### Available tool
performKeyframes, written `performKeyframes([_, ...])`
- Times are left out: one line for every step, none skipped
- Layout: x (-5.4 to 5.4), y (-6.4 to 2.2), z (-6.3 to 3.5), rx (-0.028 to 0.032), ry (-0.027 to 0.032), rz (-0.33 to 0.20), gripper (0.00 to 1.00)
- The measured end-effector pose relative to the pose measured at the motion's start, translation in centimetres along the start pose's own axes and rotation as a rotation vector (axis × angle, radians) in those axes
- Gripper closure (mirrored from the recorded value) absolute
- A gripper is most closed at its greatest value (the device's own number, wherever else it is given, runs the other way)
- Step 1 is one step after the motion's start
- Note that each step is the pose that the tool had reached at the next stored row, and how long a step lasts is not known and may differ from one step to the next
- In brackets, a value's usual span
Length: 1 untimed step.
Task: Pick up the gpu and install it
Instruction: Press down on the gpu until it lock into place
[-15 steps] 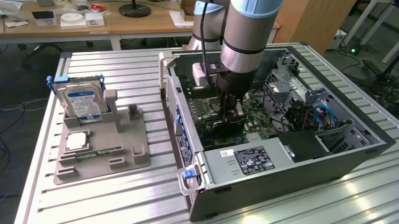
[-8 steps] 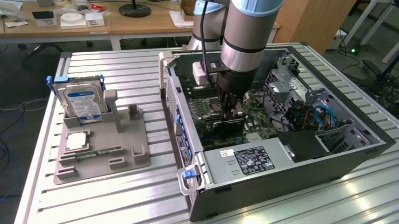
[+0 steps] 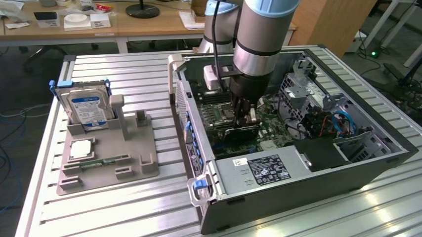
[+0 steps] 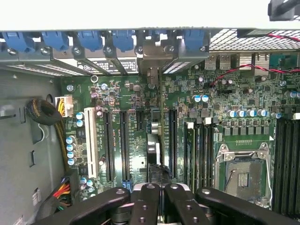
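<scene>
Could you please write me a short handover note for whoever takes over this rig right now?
Gripper: shut, down inside the open computer case, gripping the top edge of the gpu.
Gpu: upright, edge-on over the motherboard, lined up with the expansion slots, its metal bracket at the rear wall of the case.
Fixture tray on the table: the hard drive stands in its holder; a memory stick lies flat.
Done: the gpu is picked up and brought into the case.
Left: I cannot tell whether the card is fully seated; the gripper has not let go.
</scene>
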<state>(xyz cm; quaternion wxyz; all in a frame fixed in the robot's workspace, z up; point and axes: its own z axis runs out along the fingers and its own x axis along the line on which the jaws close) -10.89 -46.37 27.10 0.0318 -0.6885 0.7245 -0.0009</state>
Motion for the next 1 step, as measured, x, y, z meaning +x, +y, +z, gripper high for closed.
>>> performKeyframes([0.00, 0.00, 0.00, 0.0000, 0.0001, 0.000, 0.90])
